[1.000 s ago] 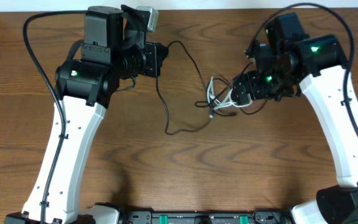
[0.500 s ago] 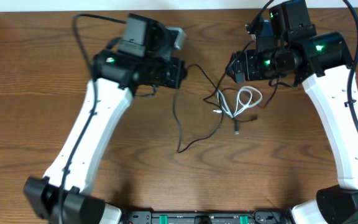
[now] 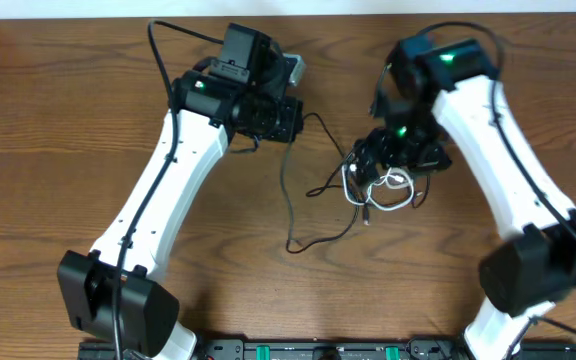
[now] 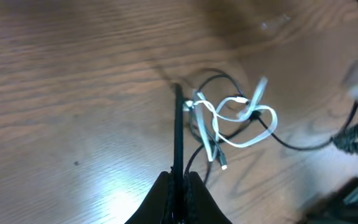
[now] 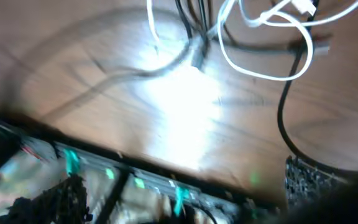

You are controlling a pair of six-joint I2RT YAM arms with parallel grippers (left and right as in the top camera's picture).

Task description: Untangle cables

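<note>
The long black cable (image 3: 285,190) trails from my left gripper (image 3: 299,118) across the wood and down to a curl near the table's middle. In the left wrist view my left gripper (image 4: 178,186) is shut on the black cable (image 4: 178,130), which runs straight ahead into the tangle. The white cable (image 4: 236,118) lies there in small loops crossed by black strands. My right gripper (image 3: 383,160) hovers over the white cable (image 3: 393,181). In the right wrist view its fingers (image 5: 306,182) stand wide apart with nothing between them, and the white loops (image 5: 260,70) lie beyond them.
A black bar (image 3: 318,350) with green connectors runs along the table's front edge. The far table edge meets a white wall (image 3: 368,6). Thick black arm cords (image 3: 168,30) arch over the left arm and another loops by the right arm's elbow.
My left arm swung right, carrying the black cable along with it. The right gripper turned and came down lower over the white loops, jaws wider.
</note>
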